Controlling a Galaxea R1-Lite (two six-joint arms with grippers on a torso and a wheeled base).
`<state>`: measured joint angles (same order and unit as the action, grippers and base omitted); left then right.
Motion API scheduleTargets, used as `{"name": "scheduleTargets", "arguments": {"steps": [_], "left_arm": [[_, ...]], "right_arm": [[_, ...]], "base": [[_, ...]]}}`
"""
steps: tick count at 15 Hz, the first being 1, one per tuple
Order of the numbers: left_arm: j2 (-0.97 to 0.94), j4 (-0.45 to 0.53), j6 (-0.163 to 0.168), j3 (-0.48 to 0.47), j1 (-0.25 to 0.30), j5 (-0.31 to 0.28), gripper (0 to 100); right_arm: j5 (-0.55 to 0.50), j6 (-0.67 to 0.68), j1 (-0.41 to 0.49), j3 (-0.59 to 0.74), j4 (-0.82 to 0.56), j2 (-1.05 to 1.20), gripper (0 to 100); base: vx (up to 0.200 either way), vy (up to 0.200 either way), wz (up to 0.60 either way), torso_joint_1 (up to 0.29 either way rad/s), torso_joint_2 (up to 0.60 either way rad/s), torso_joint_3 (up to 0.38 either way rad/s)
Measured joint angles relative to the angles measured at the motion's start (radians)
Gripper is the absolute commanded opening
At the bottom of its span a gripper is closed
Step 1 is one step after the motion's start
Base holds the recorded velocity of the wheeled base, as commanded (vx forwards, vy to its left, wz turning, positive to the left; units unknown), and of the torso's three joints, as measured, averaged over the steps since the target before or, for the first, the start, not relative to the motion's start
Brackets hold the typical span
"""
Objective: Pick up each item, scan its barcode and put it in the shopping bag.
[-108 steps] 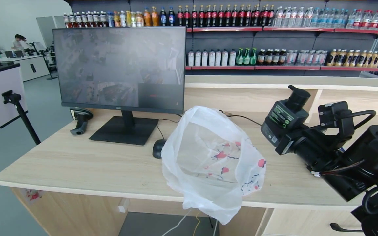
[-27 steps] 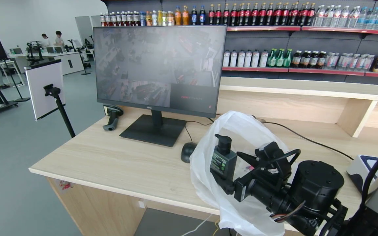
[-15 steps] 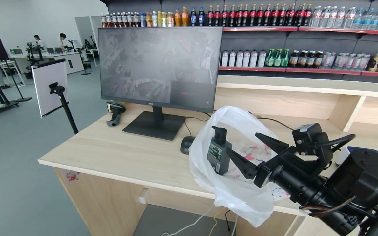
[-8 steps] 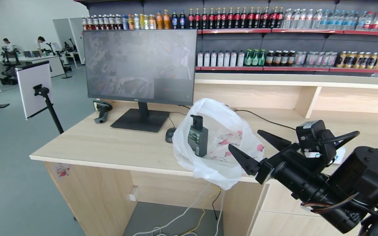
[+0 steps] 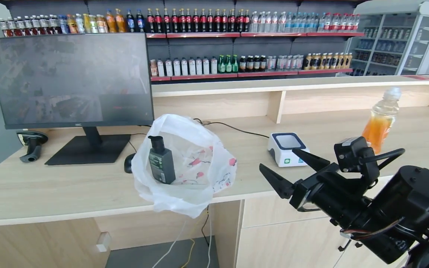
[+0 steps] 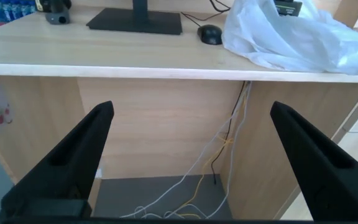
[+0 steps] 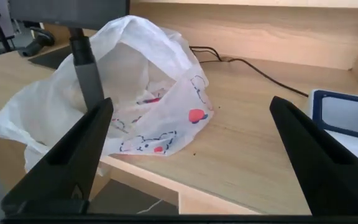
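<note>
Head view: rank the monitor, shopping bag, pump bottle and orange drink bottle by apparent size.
1. monitor
2. shopping bag
3. orange drink bottle
4. pump bottle

Monitor (image 5: 71, 78) (dark), mouse (image 5: 127, 163), drink shelves (image 5: 207, 76)

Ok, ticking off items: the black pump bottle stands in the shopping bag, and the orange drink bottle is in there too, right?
Not quite: the black pump bottle stands in the shopping bag, but the orange drink bottle stands on the counter, well to the bag's right, as the head view shows.
</note>
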<state>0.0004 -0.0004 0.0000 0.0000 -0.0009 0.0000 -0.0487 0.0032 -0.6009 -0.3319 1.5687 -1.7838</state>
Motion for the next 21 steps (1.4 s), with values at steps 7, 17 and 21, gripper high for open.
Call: {"name": "scheduleTargets", "arguments": {"steps": [7, 17, 21], "left_arm": [[0.000, 0.000, -0.001, 0.000, 0.001, 0.000, 100], [0.000, 0.000, -0.002, 0.000, 0.001, 0.000, 100], [0.000, 0.000, -0.002, 0.000, 0.001, 0.000, 100]], "right_arm": [[-0.001, 0.000, 0.016, 0.001, 0.001, -0.007, 100], [-0.002, 0.000, 0.023, 0.010, 0.001, -0.013, 100], [-0.002, 0.000, 0.024, 0.010, 0.002, -0.012, 100]], "base": [[0.000, -0.200, 0.00, 0.002, 0.00, 0.002], [0.000, -0.200, 0.00, 0.001, 0.00, 0.001], [0.000, -0.200, 0.45, 0.002, 0.00, 0.004]]}}
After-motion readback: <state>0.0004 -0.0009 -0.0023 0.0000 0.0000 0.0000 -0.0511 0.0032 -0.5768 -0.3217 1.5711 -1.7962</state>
